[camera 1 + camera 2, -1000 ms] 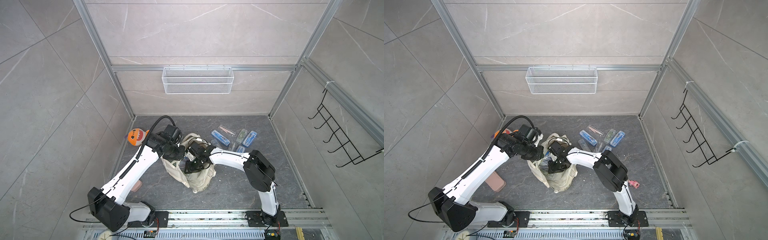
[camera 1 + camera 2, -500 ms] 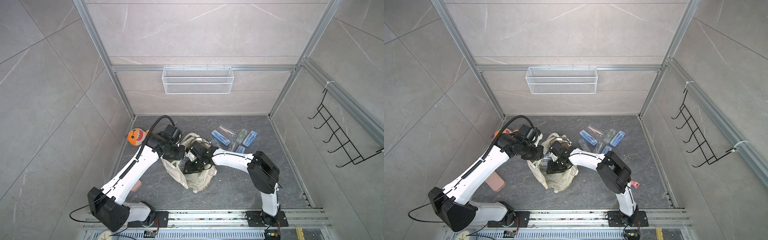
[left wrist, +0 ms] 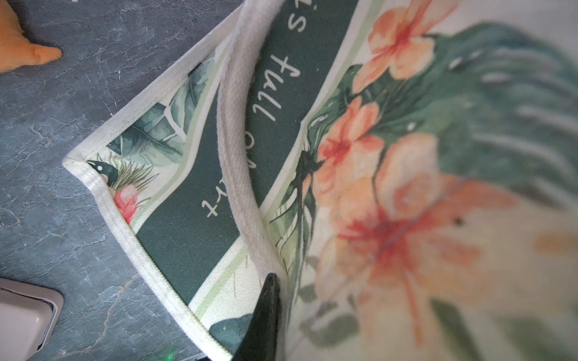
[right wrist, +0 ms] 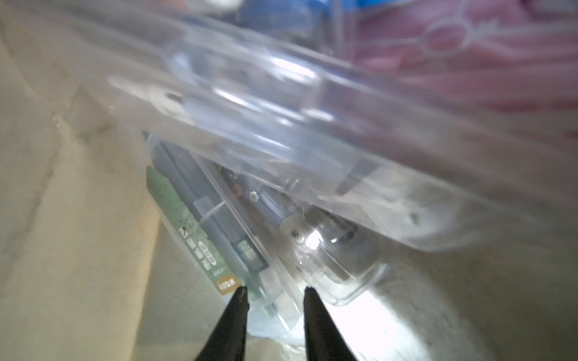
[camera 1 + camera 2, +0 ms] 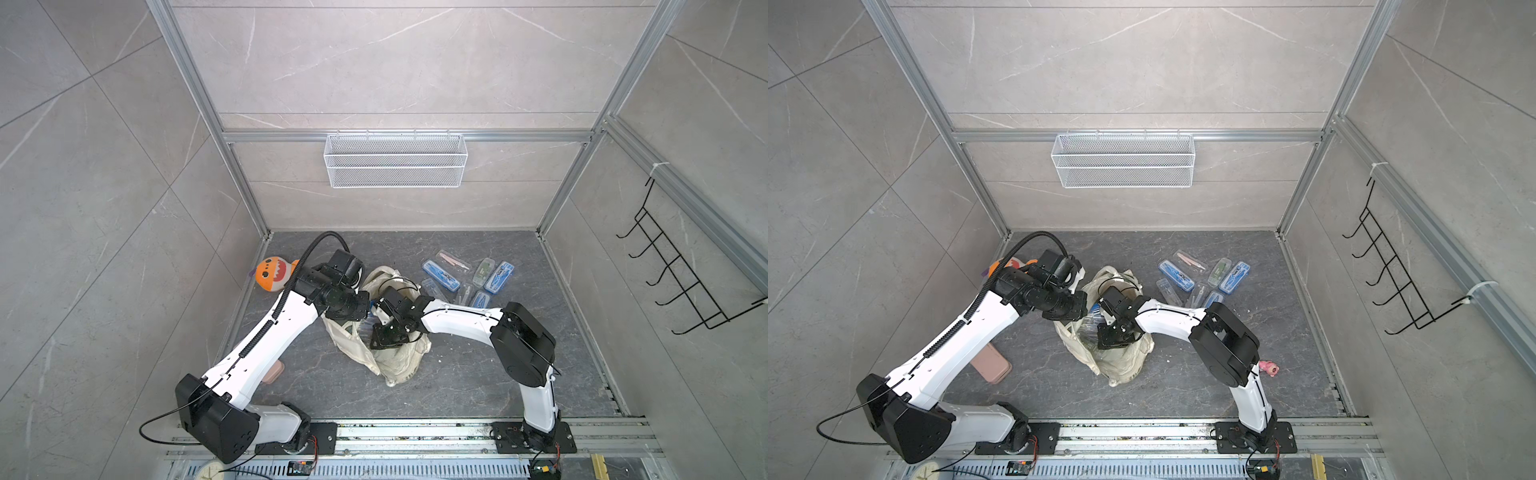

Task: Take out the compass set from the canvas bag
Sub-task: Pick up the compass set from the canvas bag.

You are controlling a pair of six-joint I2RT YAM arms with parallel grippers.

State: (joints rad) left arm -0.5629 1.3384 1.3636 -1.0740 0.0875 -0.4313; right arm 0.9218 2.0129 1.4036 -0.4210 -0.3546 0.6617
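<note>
Both right jaws | astride compass set end | inside canvas bag

— What sort of place is this?
— A robot test cell, lab-like: grey stone-look panels in aluminium framing, a wire basket upper centre, a black hook rack at right, a mounting rail along the bottom edge.
</note>
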